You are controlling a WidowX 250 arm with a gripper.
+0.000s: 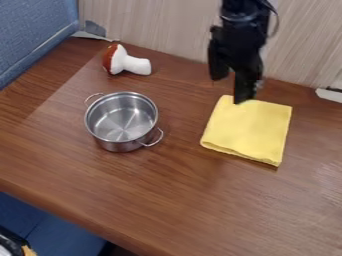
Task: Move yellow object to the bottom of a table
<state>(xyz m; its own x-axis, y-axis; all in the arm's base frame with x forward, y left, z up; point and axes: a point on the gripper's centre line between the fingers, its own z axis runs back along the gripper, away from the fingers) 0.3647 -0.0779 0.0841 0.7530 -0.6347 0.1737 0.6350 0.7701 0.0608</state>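
The black gripper (231, 88) hangs at the upper right of centre, open, with nothing between its fingers. Its right fingertip overlaps the upper left edge of a folded yellow cloth (248, 131) in the view; whether they touch, I cannot tell. The cloth lies flat on the right half of the brown wooden table (200, 200), roughly square, with its fold along the lower edge.
A steel pot (121, 120) with two loop handles stands left of the cloth. Behind it lies a toy mushroom (131, 62) with a white stem and a brown-red cap. A wood-grain wall (160, 25) borders the table's back.
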